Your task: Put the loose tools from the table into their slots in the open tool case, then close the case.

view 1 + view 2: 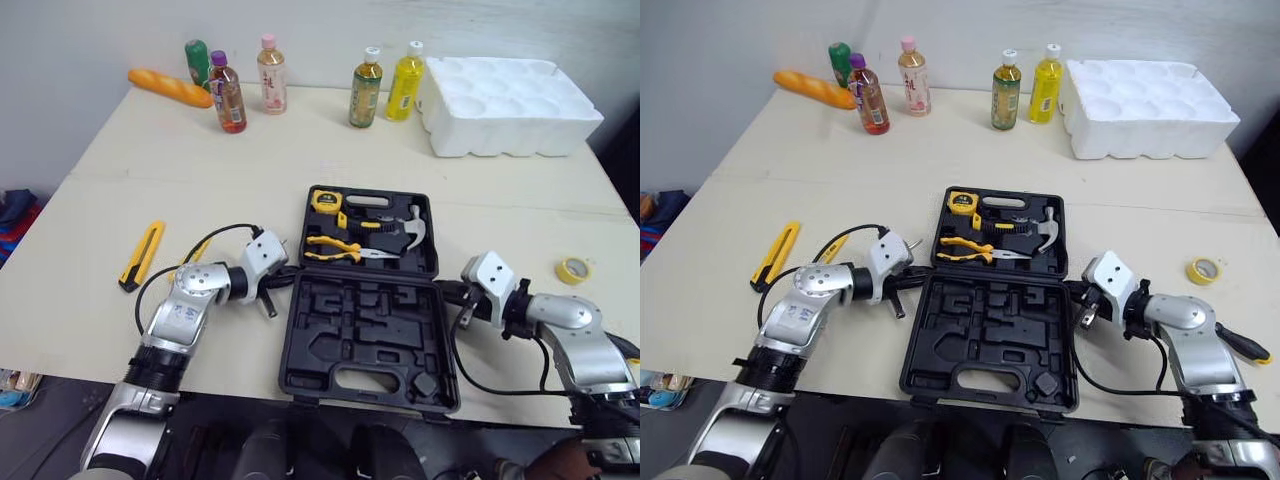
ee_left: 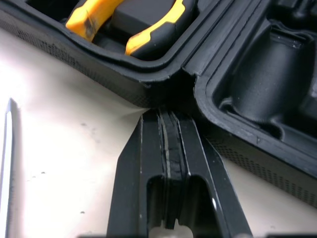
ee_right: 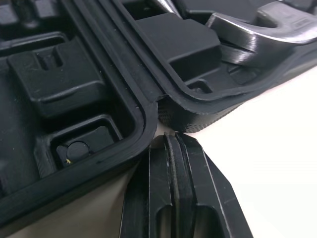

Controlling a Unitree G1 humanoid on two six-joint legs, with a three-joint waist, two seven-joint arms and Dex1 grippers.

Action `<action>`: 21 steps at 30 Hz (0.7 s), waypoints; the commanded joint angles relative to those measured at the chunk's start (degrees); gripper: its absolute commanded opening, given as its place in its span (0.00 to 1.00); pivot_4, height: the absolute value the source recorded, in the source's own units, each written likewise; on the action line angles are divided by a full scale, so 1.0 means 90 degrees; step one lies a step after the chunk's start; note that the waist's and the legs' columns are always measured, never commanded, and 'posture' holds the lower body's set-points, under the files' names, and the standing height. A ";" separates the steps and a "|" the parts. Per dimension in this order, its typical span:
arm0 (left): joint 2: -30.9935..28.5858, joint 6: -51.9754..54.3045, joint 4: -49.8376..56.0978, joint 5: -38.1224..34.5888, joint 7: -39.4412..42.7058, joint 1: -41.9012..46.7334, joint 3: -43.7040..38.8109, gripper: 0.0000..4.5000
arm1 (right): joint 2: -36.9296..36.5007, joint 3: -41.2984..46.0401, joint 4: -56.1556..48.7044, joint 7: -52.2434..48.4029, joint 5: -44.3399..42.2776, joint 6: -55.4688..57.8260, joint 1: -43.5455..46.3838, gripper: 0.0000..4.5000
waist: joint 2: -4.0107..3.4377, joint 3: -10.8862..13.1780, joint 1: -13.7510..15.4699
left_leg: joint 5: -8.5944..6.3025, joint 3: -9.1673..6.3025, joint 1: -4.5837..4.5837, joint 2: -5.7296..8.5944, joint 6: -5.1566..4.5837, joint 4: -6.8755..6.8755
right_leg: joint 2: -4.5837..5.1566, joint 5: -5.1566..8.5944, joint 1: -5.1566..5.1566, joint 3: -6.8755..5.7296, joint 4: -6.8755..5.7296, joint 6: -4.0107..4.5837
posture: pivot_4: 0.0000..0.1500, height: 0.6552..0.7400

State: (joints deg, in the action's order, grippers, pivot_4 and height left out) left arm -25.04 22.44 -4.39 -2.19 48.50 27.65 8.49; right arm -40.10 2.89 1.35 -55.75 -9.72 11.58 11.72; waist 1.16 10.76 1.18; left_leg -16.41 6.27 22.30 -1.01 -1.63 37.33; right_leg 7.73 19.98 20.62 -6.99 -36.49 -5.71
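One open black tool case (image 1: 330, 330)

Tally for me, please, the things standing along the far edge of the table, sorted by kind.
Bottles: 5
Bread loaf: 1
White foam tray: 1
Total: 7

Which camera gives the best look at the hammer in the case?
The left eye view: the whole hammer lies in the tool case, head and handle. The right eye view shows the same. The right wrist view catches just its steel head.
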 commanded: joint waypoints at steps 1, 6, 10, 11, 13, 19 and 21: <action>0.0173 0.0075 0.0552 -0.0155 0.0281 -0.0213 0.0541 0.03 | 0.0095 -0.0273 -0.0781 -0.0339 -0.0380 0.0015 -0.0130 0.00 | 0.0000 0.0000 -0.0008 | 0.0000 -0.0001 0.0000 -0.0002 0.0000 0.0002 | -0.0002 0.0000 -0.0001 -0.0001 0.0000 0.0000 | 1.00 1.00; 0.0080 0.0314 0.0810 -0.0131 0.0159 -0.0420 0.0468 0.03 | 0.0065 -0.0245 -0.0802 -0.0238 -0.0238 -0.0113 -0.0323 0.00 | -0.0001 -0.0001 -0.0028 | -0.0002 0.0000 -0.0011 -0.0005 0.0004 -0.0001 | -0.0002 0.0000 -0.0009 0.0001 0.0000 0.0000 | 1.00 1.00; 0.0013 0.0344 0.0823 -0.0041 0.0050 -0.0491 0.0426 0.03 | 0.0094 -0.0233 -0.0718 -0.0200 -0.0194 -0.0243 -0.0367 0.00 | -0.0001 -0.0001 -0.0036 | -0.0003 -0.0001 -0.0011 -0.0007 0.0005 -0.0001 | -0.0004 0.0000 -0.0009 0.0001 0.0002 0.0000 | 1.00 1.00; -0.0006 0.0347 0.0817 -0.0023 0.0027 -0.0490 0.0413 0.03 | 0.0099 -0.0251 -0.0671 -0.0200 -0.0171 -0.0284 -0.0361 0.00 | -0.0001 -0.0001 -0.0038 | -0.0003 -0.0001 -0.0011 -0.0007 0.0005 -0.0001 | -0.0003 0.0000 -0.0009 0.0001 0.0002 0.0000 | 1.00 1.00; -0.0050 0.0325 0.0796 0.0009 -0.0003 -0.0482 0.0395 0.03 | 0.0096 -0.0296 -0.0571 -0.0205 -0.0107 -0.0369 -0.0337 0.00 | -0.0001 -0.0001 -0.0046 | -0.0003 -0.0001 -0.0012 -0.0007 0.0005 0.0000 | -0.0003 0.0000 -0.0009 0.0001 0.0001 0.0000 | 1.00 1.00; -0.0489 -0.0348 0.0893 -0.0008 0.0215 -0.0509 0.0217 0.03 | -0.0004 -0.0246 -0.0220 -0.0265 -0.0016 -0.0659 -0.0213 0.00 | -0.0001 0.0000 -0.0135 | -0.0003 0.0000 -0.0014 -0.0013 0.0006 0.0000 | -0.0002 0.0000 -0.0010 0.0002 0.0001 0.0000 | 1.00 1.00; -0.0635 -0.0650 0.0854 -0.0010 0.0176 -0.0468 0.0075 0.03 | -0.0100 -0.0142 -0.0132 -0.0319 -0.0045 -0.0764 -0.0194 0.00 | -0.0001 0.0000 -0.0143 | -0.0004 0.0000 -0.0013 -0.0016 0.0009 0.0000 | -0.0002 0.0000 -0.0009 0.0002 0.0002 0.0000 | 1.00 1.00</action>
State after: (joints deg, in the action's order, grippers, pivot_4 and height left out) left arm -30.62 19.75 1.34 -1.64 48.84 23.60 8.93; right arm -40.46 2.41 0.80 -56.98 -9.40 6.41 9.85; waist 1.15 10.76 -0.11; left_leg -16.46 6.27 22.20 -1.18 -1.52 37.32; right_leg 7.72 19.98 20.55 -6.96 -36.47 -5.71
